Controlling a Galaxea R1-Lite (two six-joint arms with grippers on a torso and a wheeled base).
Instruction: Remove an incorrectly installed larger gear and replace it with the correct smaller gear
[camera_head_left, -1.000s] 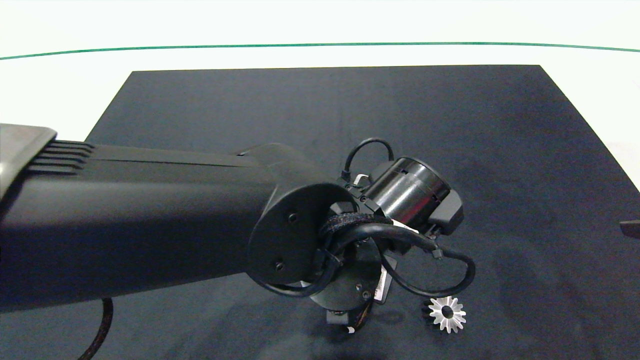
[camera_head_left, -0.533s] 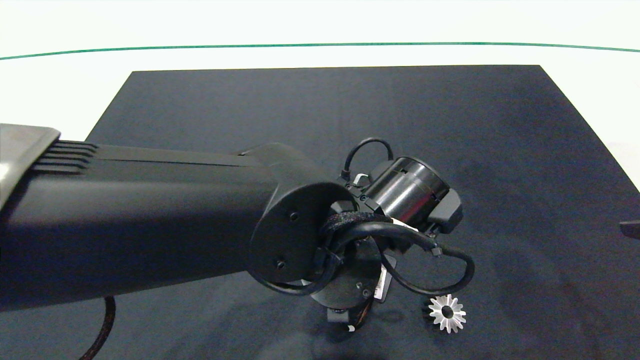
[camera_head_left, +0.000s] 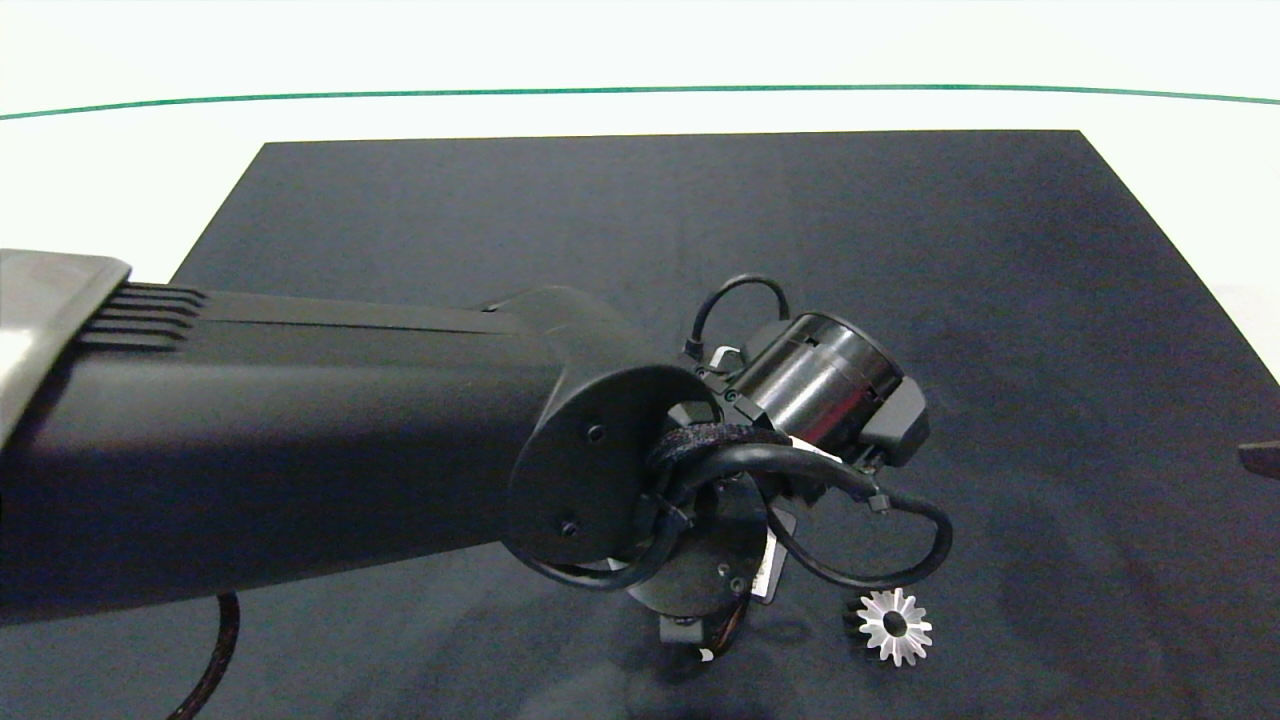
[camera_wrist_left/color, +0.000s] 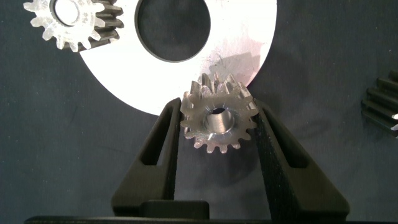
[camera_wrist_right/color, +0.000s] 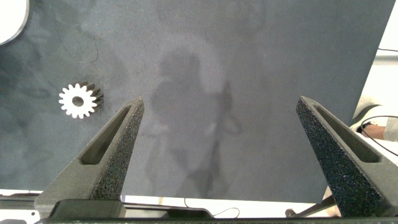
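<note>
Left arm (camera_head_left: 300, 450) nudged slightly rightward versus a second ago, otherwise unchanged. Left tool (camera_wrist_left/color: 217, 134) clamps a smaller gear (camera_wrist_left/color: 217, 121), short blunt teeth, pale bore, over the white disc's (camera_wrist_left/color: 249, 50) edge. Right tool (camera_wrist_right/color: 217, 155) wide open, empty, above the worktop (camera_wrist_right/color: 249, 62). Star-toothed larger gear (camera_head_left: 895, 627) lies flat near the front edge.

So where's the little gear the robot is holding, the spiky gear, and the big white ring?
Small gear (camera_wrist_left/color: 217, 121): left wrist view, on its face beside the bore, gripped in the left tool.
Spiky gear (camera_head_left: 895, 626): head view, on its centre hole.
White ring (camera_wrist_left/color: 242, 37): left wrist view, on its flat face.
</note>
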